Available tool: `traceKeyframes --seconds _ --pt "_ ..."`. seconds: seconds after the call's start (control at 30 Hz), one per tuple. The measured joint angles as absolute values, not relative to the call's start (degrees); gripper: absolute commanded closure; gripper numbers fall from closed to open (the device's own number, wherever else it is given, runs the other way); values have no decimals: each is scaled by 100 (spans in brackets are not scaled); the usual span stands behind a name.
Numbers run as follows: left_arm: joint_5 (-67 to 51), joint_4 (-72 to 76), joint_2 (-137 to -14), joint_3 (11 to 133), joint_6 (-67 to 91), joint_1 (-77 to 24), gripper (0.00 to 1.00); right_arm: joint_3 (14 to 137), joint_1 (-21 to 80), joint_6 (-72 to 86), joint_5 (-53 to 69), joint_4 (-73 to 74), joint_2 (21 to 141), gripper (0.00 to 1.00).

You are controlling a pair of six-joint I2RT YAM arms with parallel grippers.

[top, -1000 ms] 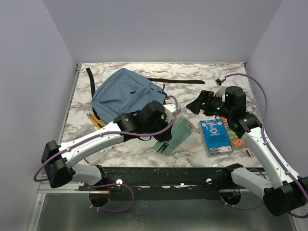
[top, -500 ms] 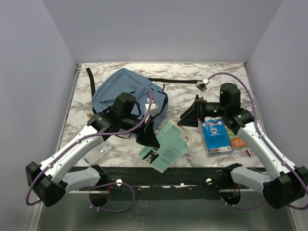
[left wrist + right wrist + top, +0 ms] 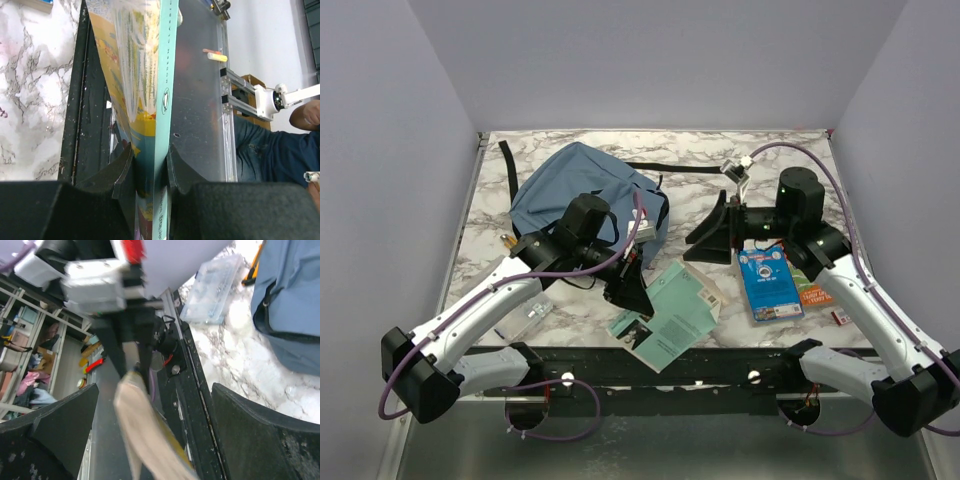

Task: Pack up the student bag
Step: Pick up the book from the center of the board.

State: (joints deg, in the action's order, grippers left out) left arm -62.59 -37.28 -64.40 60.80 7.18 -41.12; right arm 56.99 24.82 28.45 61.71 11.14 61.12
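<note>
Right now my left claw (image 3: pixel 630 288) is clamped on a teal paperback (image 3: pixel 672 312), held above the near middle of the marble desk (image 3: pixel 775 165). From my left wrist camera the two black fingers (image 3: pixel 124 167) press on either side of the book's spine, and the teal paperback (image 3: pixel 163 75) runs straight away from them, edge-on, with a yellow cover showing on its left side. Seen from overhead, the book's near corner reaches over the black rail (image 3: pixel 720 360) at the desk's near edge.

My right claw (image 3: pixel 708 232) has its jaws spread wide apart with nothing between them. It hangs right of centre and faces left, toward the paperback. In my right wrist camera its fingers (image 3: pixel 262 425) frame a blurred shape in the middle.

Over on the far left of the desk lies the student bag (image 3: pixel 582 192), a soft dusty-blue backpack slumped flat with black trim. Its near edge sits under my left wrist in the overhead view, and the right wrist camera catches a corner of the student bag (image 3: pixel 295 295).

A black strap (image 3: pixel 678 168) trails across the desk to the right from the bag's far side. Yellow pencils (image 3: pixel 510 241) lie just left of the bag, and a clear plastic case (image 3: pixel 525 318) lies nearer, at the left. On the right, a blue book (image 3: pixel 768 284) lies flat, with an orange book (image 3: pixel 812 287) just beside it on its right.
</note>
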Motion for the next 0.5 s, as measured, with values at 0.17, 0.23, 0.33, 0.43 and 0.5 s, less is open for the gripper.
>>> traceKeyframes --seconds 0.17,0.23,0.33,0.43,0.5 --pt "-6093 -3677 -6473 5887 746 -4141 100 6027 2556 2998 6064 1007 6106 0" --pt "-6062 -3677 -6473 5874 744 -4139 100 6007 2565 3059 6187 952 6112 0" --pt "-6053 -3675 -6473 5874 749 -4150 100 5830 2683 3109 6386 810 6117 0" --pt "-6053 -3673 -6479 5874 764 -4178 100 5714 3144 3002 6431 862 6259 2" --pt "-6055 -3673 -6495 5874 762 -4204 100 5708 3522 2788 6438 1048 6431 3"
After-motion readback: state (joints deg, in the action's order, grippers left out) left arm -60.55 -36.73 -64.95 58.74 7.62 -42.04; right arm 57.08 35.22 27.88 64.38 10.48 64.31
